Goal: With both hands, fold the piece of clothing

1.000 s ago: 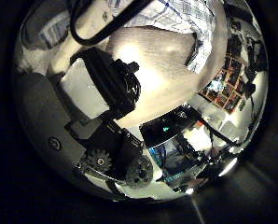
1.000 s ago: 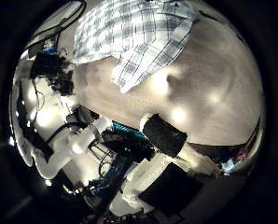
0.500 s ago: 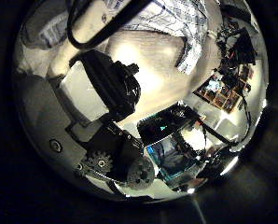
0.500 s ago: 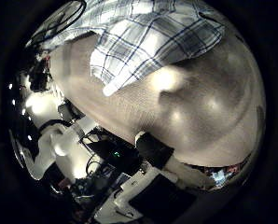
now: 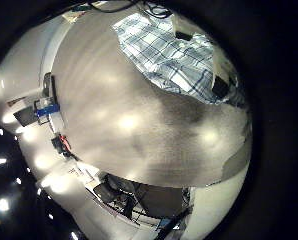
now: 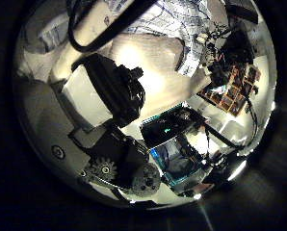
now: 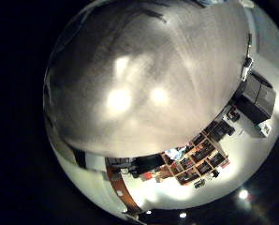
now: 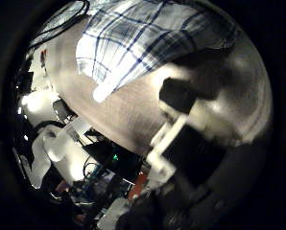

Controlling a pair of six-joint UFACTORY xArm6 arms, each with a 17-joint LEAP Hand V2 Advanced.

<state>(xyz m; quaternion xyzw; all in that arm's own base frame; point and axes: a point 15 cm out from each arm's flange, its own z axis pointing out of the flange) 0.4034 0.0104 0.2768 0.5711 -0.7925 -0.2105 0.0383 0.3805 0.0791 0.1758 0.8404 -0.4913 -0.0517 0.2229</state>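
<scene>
The plaid shirt [image 5: 179, 55] lies spread on the wooden counter [image 5: 139, 130], its blue-and-white checks seen in three palm views; in the right thumb side view the shirt [image 8: 148, 38] shows a sleeve or corner trailing toward the counter's near edge. No outside view is given, so colours are tentative. The shirt appears flat and not yet folded, though part of it runs out of each view.

Of the right hand [image 8: 181, 144], white and black parts reach in just beside the shirt's hem, apart from the cloth; whether its fingers are spread or curled I cannot tell. The left hand [image 6: 110, 96] shows a black-and-white finger block and geared parts over bare counter, with the shirt [image 6: 182, 24] beyond it; its posture too is unclear, and it holds nothing visible.

This looks like the approach before the first grasp. The next move calls for each hand to come down on a shirt edge and pinch the fabric, matched so the fold lifts evenly.
</scene>
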